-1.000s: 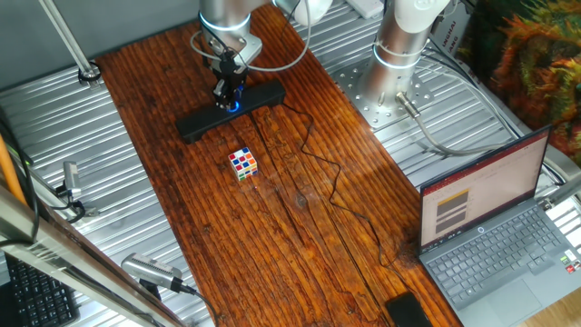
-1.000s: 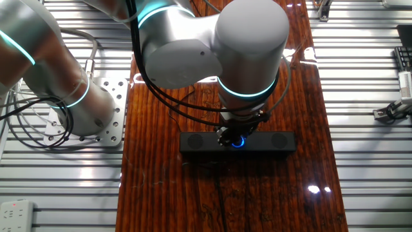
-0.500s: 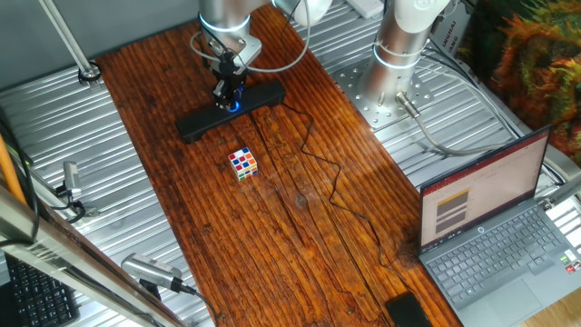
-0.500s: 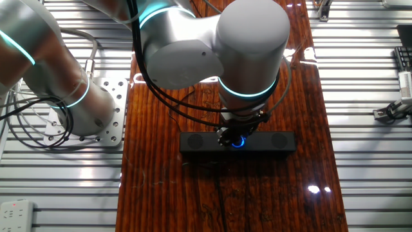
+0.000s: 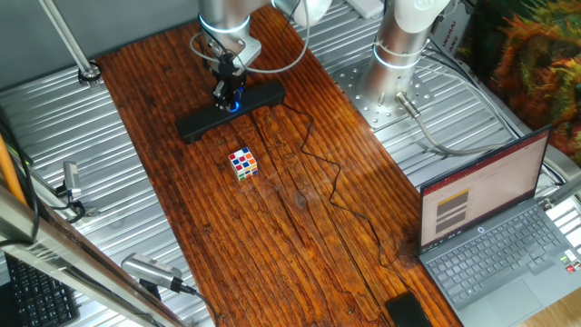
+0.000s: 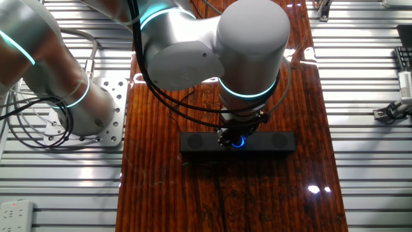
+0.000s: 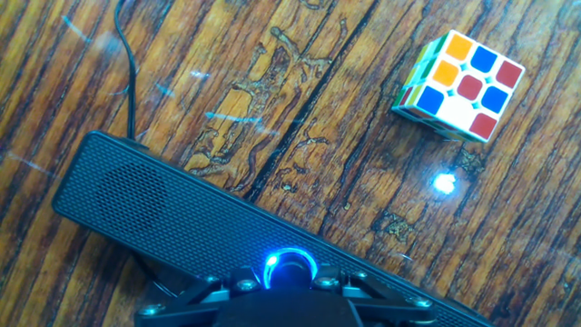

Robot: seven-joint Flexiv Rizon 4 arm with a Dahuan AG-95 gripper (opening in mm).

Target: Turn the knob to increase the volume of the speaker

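Basically nothing has changed over the last sec: the silver robot arm's black two-finger gripper (image 5: 229, 94) sits in the same spot in both fixed views, right down on the small round black knob with the blue glowing ring (image 7: 289, 269), at the middle of the long slim black soundbar speaker (image 5: 231, 111). The speaker lies across the dark wooden desk (image 5: 300, 227) toward its far end by the arm's base, w/ its thin black cable (image 5: 322, 168) trailing down the desk toward the near right corner. My guess is that it's mid-turn or just holding the grip, since any rotation is too small to show up, so no idea how far the volume has gone. The multicoloured puzzle cube (image 5: 242, 163) sits near the speaker on the side toward the near edge, well apart from the gripper and not in the way. Hard parts: in the hand view the gripper body covers most of the knob, only the blue ring and a sliver of dial peek out. In the other fixed view the big wrist hides the fingers almost completely, just a blue glow under it. The fingers look closed in around the dial, but actual contact isn't clear, so I can't tell if they're really clamped on it.
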